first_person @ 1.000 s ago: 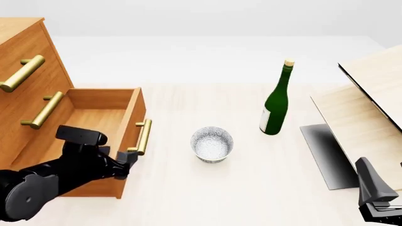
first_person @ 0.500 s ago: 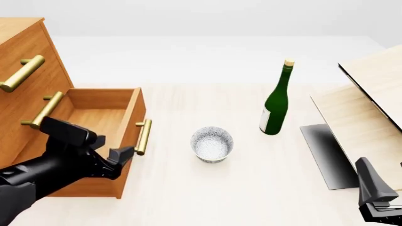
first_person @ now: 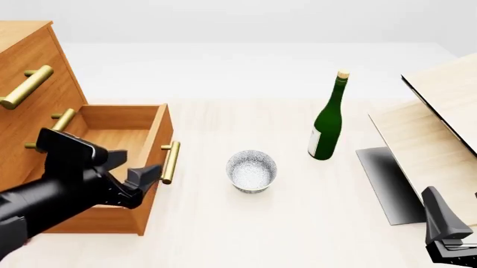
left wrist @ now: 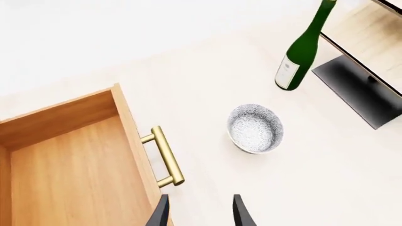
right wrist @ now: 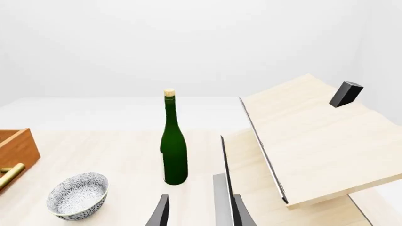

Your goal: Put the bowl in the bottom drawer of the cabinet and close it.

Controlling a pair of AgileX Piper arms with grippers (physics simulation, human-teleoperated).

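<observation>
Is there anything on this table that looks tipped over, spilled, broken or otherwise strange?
Nothing looks wrong. The speckled bowl sits upright on the table and looks empty. The green wine bottle stands upright with its cork in. The bottom drawer of the cabinet is pulled open and empty, which fits the task.
</observation>
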